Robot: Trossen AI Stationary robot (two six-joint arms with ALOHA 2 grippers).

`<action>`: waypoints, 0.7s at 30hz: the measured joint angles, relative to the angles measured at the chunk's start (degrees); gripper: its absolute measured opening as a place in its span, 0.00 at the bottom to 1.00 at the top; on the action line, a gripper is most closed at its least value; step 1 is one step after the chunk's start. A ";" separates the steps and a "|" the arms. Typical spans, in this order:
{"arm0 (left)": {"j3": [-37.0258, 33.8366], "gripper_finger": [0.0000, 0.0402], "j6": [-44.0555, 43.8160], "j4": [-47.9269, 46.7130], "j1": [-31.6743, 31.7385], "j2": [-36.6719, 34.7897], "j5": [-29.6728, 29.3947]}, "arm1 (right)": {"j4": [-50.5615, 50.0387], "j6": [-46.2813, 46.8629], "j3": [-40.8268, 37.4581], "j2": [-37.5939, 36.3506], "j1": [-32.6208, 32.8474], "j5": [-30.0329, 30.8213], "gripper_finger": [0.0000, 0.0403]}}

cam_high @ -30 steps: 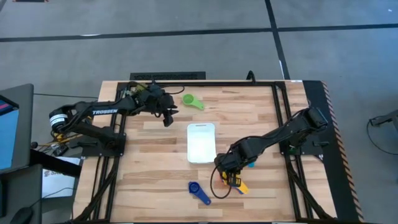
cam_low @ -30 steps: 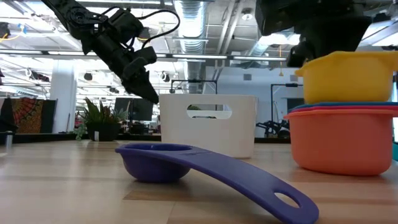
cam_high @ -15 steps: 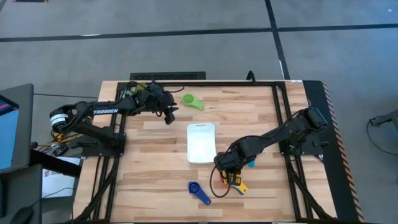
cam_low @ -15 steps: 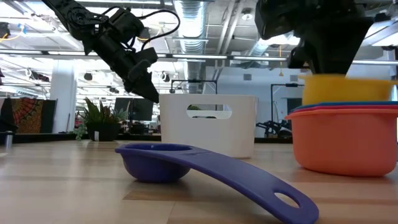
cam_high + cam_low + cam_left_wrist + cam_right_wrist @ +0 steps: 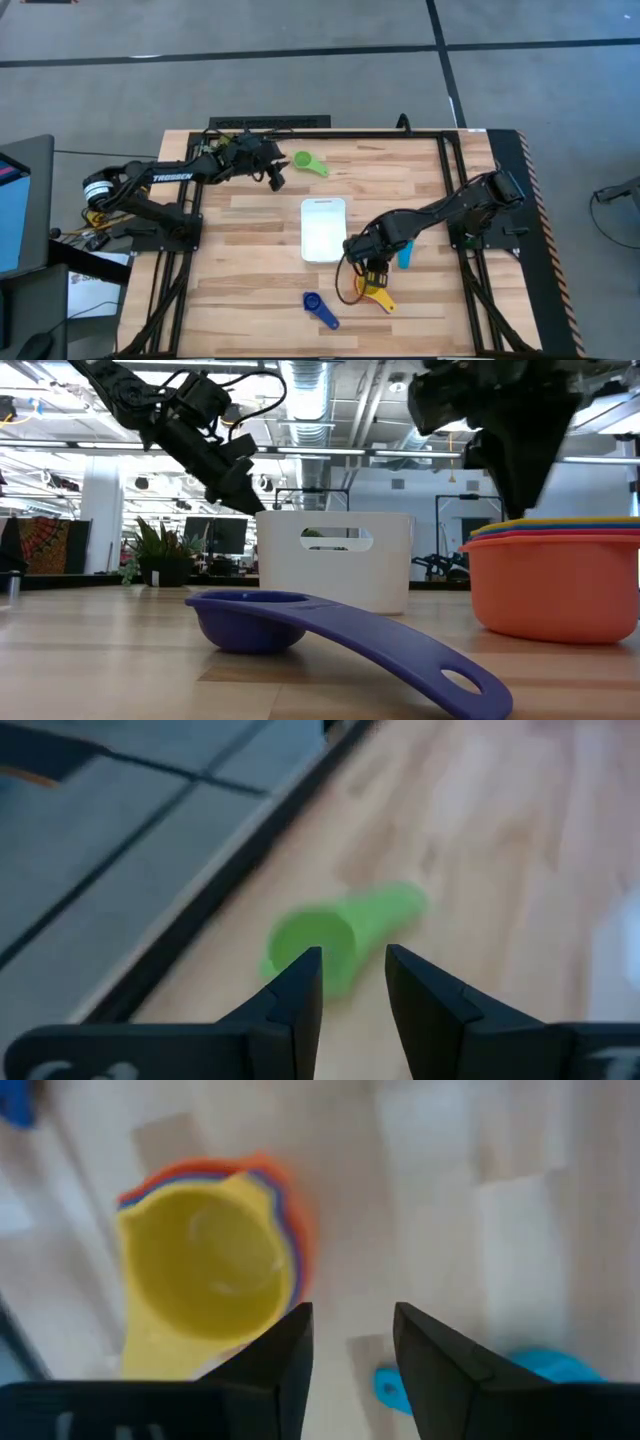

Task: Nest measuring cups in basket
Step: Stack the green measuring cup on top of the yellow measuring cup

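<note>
A stack of nested measuring cups (image 5: pixel 378 295) stands near the table's front right, the yellow one (image 5: pixel 205 1270) on top inside orange, red and blue ones (image 5: pixel 555 580). My right gripper (image 5: pixel 350 1350) hangs open just above and beside the stack, touching nothing. A teal cup (image 5: pixel 404 258) lies to its right. A dark blue cup (image 5: pixel 300 625) rests on its bowl and handle tip at the front. The white basket (image 5: pixel 323 228) stands mid-table. At the far side my left gripper (image 5: pixel 350 985) is open, its fingers pointing at the green cup (image 5: pixel 330 935) on the wood.
Black frame rails (image 5: pixel 455 190) run along the table's sides and far edge, close behind the green cup (image 5: pixel 310 162). Bare wood lies between the basket and the left arm (image 5: pixel 170 178). A plant and room clutter show beyond the table in the low view.
My right gripper has opened and let go of the yellow cup, which has dropped down into the stack; the gripper has moved a little toward the far edge. My left gripper has moved toward the green cup, right and toward the far edge, staying open.
</note>
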 joint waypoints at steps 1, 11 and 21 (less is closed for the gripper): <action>0.07 0.25 -0.84 2.22 0.25 1.18 0.00 | -0.47 -0.60 0.41 -0.02 -0.55 1.05 0.41; 7.91 0.25 -6.12 5.34 3.97 17.37 -0.44 | -3.67 3.36 0.69 -7.84 -3.90 12.06 0.35; 17.55 0.25 -1.72 -5.93 5.77 25.70 3.41 | -5.38 10.97 0.69 -15.83 -4.69 15.97 0.27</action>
